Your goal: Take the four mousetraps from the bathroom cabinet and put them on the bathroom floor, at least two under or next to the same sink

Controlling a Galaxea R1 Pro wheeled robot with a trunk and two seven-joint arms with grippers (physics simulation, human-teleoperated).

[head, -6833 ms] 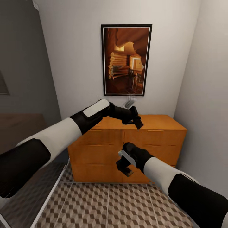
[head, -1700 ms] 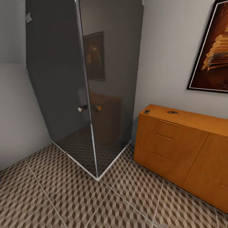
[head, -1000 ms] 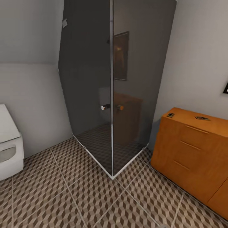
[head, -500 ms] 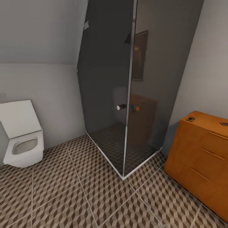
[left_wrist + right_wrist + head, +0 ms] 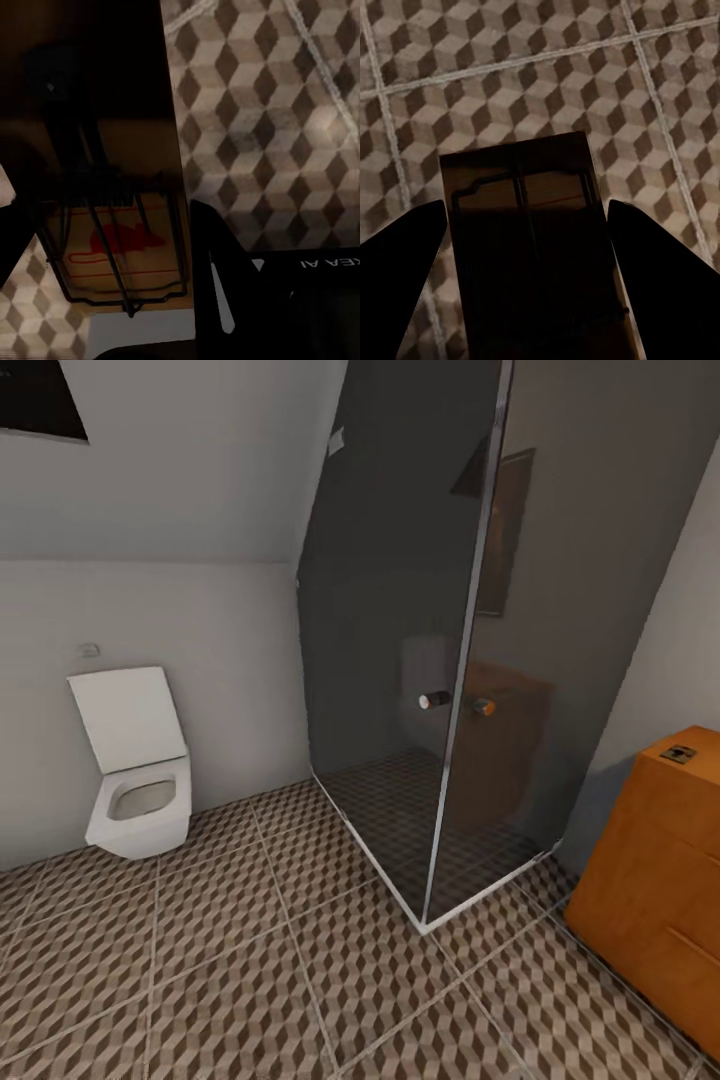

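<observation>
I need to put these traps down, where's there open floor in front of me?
The bathroom floor is bare tile between the toilet and the glass shower corner, running toward the camera. It narrows between the shower and the cabinet, where one mousetrap lies on top.

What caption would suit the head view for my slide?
Bathroom corner: white toilet left, dark glass shower stall centre, orange cabinet with one mousetrap on top.

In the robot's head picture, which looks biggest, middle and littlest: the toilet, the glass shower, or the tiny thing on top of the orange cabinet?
1. The glass shower, by far the largest.
2. The toilet.
3. The mousetrap on the cabinet, just a small speck.

The shower stands nearer than the toilet, which may enlarge it somewhat.
</observation>
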